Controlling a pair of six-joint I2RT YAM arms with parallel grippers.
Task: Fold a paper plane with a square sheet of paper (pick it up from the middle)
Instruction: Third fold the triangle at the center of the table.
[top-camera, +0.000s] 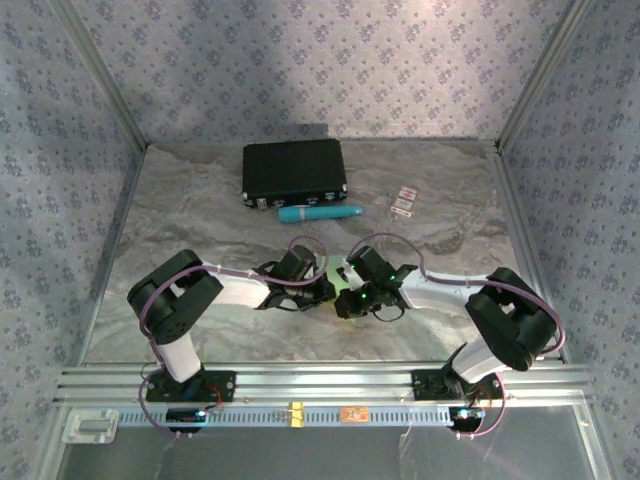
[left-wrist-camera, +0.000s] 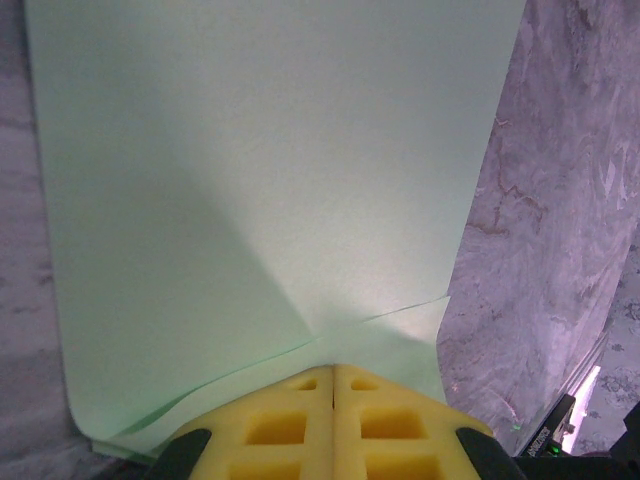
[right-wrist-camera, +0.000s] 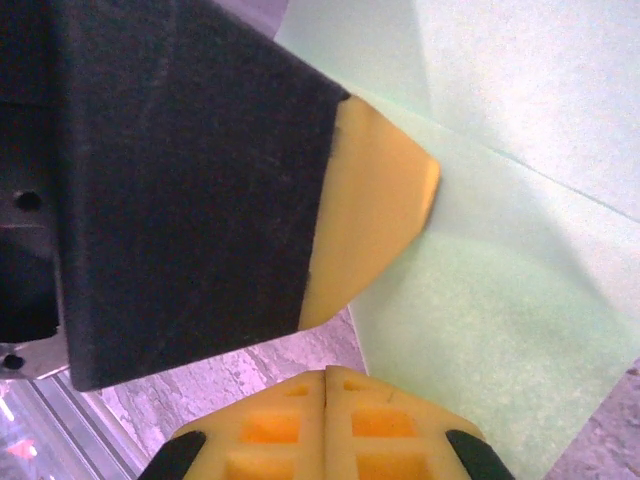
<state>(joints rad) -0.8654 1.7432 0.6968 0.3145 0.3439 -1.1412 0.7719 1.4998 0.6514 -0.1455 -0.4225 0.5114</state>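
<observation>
Paper pinch at mid-tabletop (top-camera: 200, 210), between the two arms.
Left pincer (left-wrist-camera: 334, 368) pressed together on the near edge of the pale green square sheet of paper (left-wrist-camera: 260, 180); right pincer (right-wrist-camera: 327, 372) pressed together beside the sheet, grip on it unclear.

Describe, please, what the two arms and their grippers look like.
The left arm and right arm both have chunky black joints and white links, with lilac cables looping along them. A small green light glows by the right wrist. The left gripper and right gripper have yellow fingers with square recesses, set on black mounts.
</observation>
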